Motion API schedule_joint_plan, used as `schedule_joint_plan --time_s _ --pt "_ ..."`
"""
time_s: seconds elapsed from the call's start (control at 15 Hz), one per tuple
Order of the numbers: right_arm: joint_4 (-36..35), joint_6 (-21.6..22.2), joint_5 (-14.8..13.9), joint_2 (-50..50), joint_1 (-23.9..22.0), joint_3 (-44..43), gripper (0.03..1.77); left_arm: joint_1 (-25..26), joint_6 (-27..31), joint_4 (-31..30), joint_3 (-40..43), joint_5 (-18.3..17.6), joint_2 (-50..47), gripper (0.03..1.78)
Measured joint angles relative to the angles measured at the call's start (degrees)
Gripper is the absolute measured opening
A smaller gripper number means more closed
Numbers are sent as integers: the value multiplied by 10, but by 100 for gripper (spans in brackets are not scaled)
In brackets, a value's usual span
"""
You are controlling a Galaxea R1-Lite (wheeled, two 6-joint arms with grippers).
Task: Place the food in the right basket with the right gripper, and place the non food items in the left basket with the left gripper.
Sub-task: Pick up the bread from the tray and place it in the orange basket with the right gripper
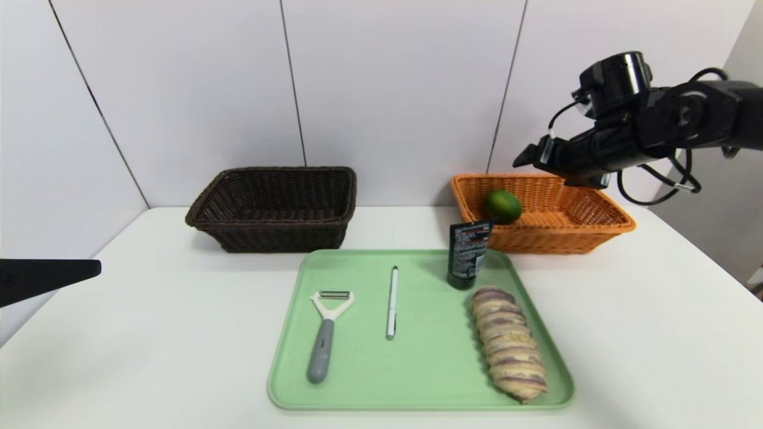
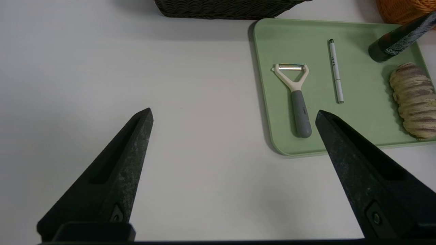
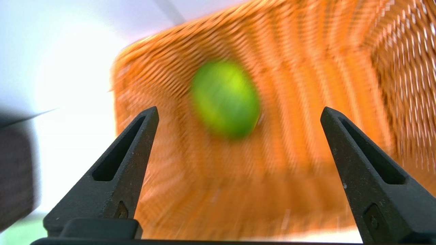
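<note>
Round green lime (image 1: 502, 206) lies in the rectangular orange wicker basket (image 1: 596, 223); the black tube's (image 1: 468, 253) print is unreadable. Above that basket, the right hand (image 1: 527, 156) hangs open and empty; the left hand (image 2: 235, 115) is open.

I count two wicker baskets, one dark brown (image 1: 273, 205) and one orange (image 1: 557, 223). One lime (image 1: 502, 206), one twisted bread loaf (image 1: 508, 342), one peeler (image 1: 326, 333), one white pen (image 1: 391, 302), one black tube (image 1: 467, 254), one green tray (image 1: 429, 369).

Left tool (image 2: 233, 114), fingers spread, hangs above the table (image 2: 136, 68) well left of the tray.
</note>
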Motion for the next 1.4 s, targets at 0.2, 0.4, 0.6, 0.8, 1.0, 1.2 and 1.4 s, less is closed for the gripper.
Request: schedule_joint_plan --time_s 0.2,0.4,0.6,0.8,1.0,1.2,1.4 --pt "107 11 2 -84 38 18 167 0 -1 10 3 0 -1 169" --pt "229 34 15 -172 111 74 168 0 -3 11 10 0 -5 169" --pt "287 45 16 -231 172 165 169 0 -3 12 19 0 -13 169" --pt "293 67 18 -259 208 244 169 0 -3 11 31 1 -25 169" --pt "282 84 19 -263 225 280 169 0 -2 11 34 0 -31 169" --pt "219 81 14 -264 249 312 169 0 -1 12 35 0 -33 169" --pt "197 85 9 -255 276 325 169 0 -1 11 39 0 -36 169"
